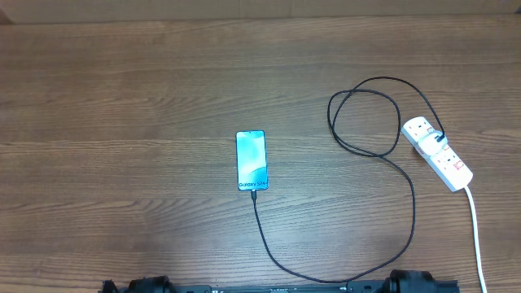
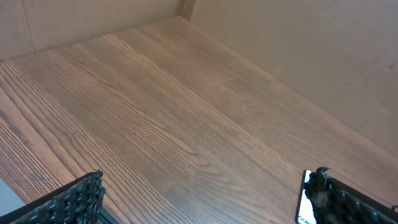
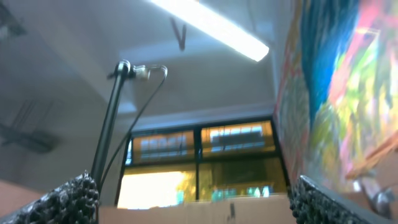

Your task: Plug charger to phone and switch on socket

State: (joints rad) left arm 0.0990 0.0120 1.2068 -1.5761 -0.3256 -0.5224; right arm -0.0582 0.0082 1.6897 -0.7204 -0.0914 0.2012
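The phone (image 1: 251,160) lies flat mid-table, its light-blue screen reading "Galaxy S24". The black charger cable (image 1: 326,278) has its tip at the phone's near end, loops along the front edge, then coils to a white plug (image 1: 440,138) seated in the white socket strip (image 1: 438,153) at the right. The left arm is parked at the front edge; the right (image 1: 415,283) arm is moving. The left gripper (image 2: 202,199) is open and empty above bare wood, with the phone's edge (image 2: 305,202) by its right finger. The right gripper (image 3: 193,199) is open and empty, pointing up at the ceiling.
The socket's thick white cord (image 1: 477,236) runs off the front right edge. A cardboard wall (image 2: 298,56) borders the table's far side. A camera stand (image 3: 112,112) and ceiling light (image 3: 211,25) show in the right wrist view.
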